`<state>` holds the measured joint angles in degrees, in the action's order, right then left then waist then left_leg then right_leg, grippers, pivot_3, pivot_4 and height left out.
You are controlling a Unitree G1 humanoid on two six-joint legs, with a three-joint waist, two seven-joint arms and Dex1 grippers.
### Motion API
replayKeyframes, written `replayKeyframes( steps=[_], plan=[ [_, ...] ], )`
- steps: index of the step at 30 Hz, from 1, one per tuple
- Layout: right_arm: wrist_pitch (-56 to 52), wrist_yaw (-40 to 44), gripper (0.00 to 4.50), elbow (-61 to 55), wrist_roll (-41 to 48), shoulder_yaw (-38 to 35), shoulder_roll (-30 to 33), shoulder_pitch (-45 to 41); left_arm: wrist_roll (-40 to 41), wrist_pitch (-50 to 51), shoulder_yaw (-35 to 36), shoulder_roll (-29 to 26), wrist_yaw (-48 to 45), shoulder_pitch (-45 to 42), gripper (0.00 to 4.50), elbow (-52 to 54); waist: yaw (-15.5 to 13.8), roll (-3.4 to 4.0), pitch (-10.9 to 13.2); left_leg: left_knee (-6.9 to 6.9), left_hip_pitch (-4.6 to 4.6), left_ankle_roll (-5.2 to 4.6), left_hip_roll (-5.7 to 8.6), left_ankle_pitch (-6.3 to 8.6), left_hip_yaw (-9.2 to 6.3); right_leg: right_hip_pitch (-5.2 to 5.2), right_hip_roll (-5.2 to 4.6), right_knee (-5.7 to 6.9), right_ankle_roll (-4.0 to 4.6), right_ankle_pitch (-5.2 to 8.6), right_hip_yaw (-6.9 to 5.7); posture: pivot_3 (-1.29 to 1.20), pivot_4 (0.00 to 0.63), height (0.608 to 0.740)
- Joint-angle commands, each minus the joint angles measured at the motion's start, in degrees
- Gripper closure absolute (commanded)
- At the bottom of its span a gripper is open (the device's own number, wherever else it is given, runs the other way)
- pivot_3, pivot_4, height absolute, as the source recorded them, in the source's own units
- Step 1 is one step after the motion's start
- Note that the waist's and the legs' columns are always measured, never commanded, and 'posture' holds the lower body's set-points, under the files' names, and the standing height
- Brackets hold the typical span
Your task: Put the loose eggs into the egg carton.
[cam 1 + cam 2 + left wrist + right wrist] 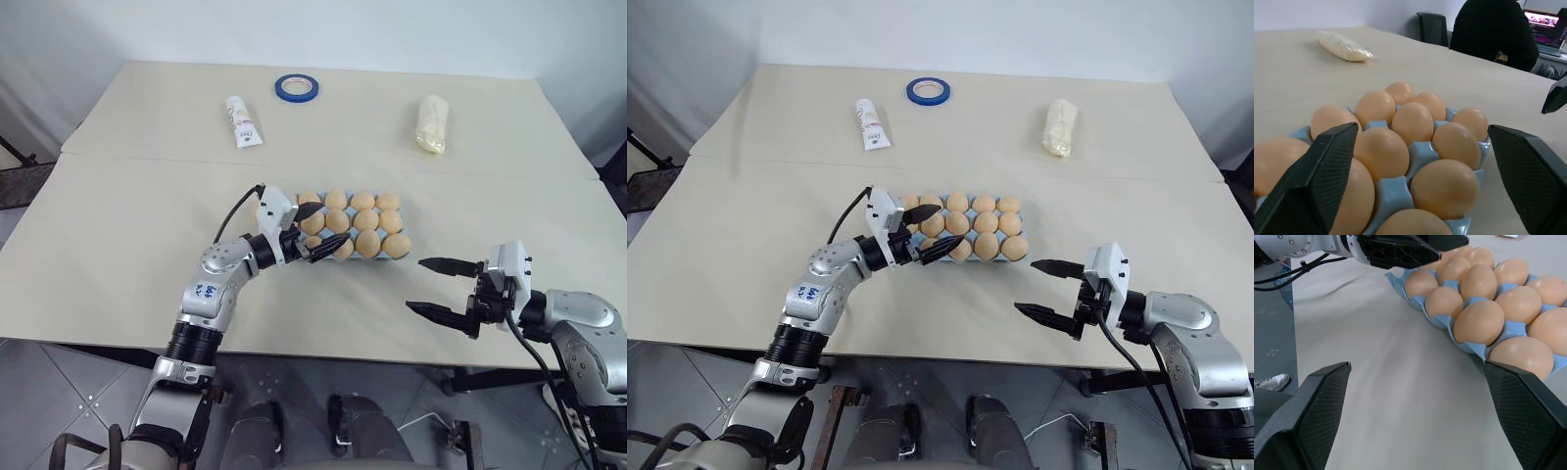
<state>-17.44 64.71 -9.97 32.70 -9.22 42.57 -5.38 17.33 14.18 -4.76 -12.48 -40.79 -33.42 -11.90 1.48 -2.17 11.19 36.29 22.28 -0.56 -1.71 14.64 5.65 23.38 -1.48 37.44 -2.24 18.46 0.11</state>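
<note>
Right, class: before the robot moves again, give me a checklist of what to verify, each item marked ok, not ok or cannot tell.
1. Left gripper open, holding nothing: ok. Its fingers stand apart over the carton's near left end.
2. Right gripper open and off the carton: ok. It hangs over bare table to the carton's right.
3. Eggs seated in cups: ok for those in view.
4. Every cup filled: cannot tell. The left gripper hides the near left cups.
5. No loose eggs on the table: ok. The tape ring, tube and bag lie at the far side.

smooth matt eggs (1411,122), seemingly moulded-pulp carton (1393,192)
</note>
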Motion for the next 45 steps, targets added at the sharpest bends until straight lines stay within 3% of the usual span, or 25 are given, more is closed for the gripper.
replayKeyframes(
  steps=[1, 4, 15, 21, 25, 35, 39, 45],
  plan=[
    [0.59, 0.28, 0.00, -1.73, 0.54, -1.85, 0.97, -0.28, 0.74, 0.07, 1.37, -1.11, -0.21, -1.22, 0.01, 4.35, 0.02, 0.00, 0.00, 0.00, 0.00, 0.00, 0.00, 0.00, 0.00, 0.00, 0.00, 0.00, 0.00, 0.00, 0.00, 0.00, 0.150, 0.740],
    [0.58, 0.85, 0.00, -2.22, 1.50, -2.57, 1.01, -0.05, 2.15, 2.05, 3.45, -3.46, 0.20, 0.35, 0.01, 9.48, 0.13, 0.00, 0.00, -0.02, 0.00, 0.01, -0.01, 0.00, 0.00, 0.02, 0.01, 0.01, 0.00, 0.00, 0.00, 0.00, 0.150, 0.740],
    [-0.01, 2.39, 0.00, 0.14, 1.53, -1.60, 0.75, -2.16, 7.77, 6.15, 13.72, -24.76, -11.89, 21.11, 0.01, 22.65, 0.13, 0.03, -0.01, -0.15, -0.13, 0.17, -0.04, -0.05, -0.01, 0.01, -0.08, 0.06, 0.16, 0.08, -0.01, 0.00, 0.150, 0.740],
    [0.36, 2.88, 0.00, 1.75, 1.22, -0.87, 0.70, -3.81, 9.55, 7.28, 23.89, -29.06, -10.05, 29.19, 0.01, 23.90, 0.08, 0.03, -0.01, -0.26, -0.10, 0.34, -0.02, 0.08, -0.10, 0.03, -0.21, -0.03, 0.30, 0.13, -0.11, 0.00, 0.150, 0.740],
    [0.25, 3.27, 0.00, 2.09, 1.06, -0.50, 0.69, -4.32, 9.95, 6.87, 26.19, -29.95, -10.06, 30.75, 0.01, 24.05, 0.09, 0.04, 0.00, -0.36, -0.07, 0.22, -0.06, 0.02, -0.13, 0.13, -0.19, -0.04, 0.41, 0.20, -0.17, 0.00, 0.150, 0.740],
    [0.12, 3.55, 0.00, 3.30, 0.29, 0.33, 0.37, -6.32, 0.98, -0.69, 17.89, -24.36, -2.10, 10.58, 0.01, 6.61, -0.13, 0.06, 0.01, -0.28, -0.01, 0.13, -0.03, -0.03, -0.12, 0.06, -0.22, -0.04, 0.32, 0.15, -0.24, 0.00, 0.150, 0.740],
    [0.09, 3.34, 0.00, 2.49, 0.70, -0.08, 0.29, -5.59, -3.05, -5.89, 12.93, -18.05, -0.47, -0.59, 0.01, -9.19, -0.19, 0.05, 0.01, -0.21, 0.12, 0.08, -0.05, -0.01, -0.13, 0.13, -0.15, -0.06, 0.24, 0.12, -0.33, 0.00, 0.150, 0.740],
    [-0.12, 2.11, 0.00, 0.88, 0.82, -0.90, 0.28, -3.90, -7.17, -15.73, 10.00, -14.44, -0.97, -10.82, 0.01, -28.58, 0.23, 0.04, 0.01, -0.17, 0.11, 0.09, -0.06, 0.00, -0.02, 0.15, -0.06, -0.03, 0.19, 0.10, -0.26, 0.00, 0.150, 0.740]
  ],
)
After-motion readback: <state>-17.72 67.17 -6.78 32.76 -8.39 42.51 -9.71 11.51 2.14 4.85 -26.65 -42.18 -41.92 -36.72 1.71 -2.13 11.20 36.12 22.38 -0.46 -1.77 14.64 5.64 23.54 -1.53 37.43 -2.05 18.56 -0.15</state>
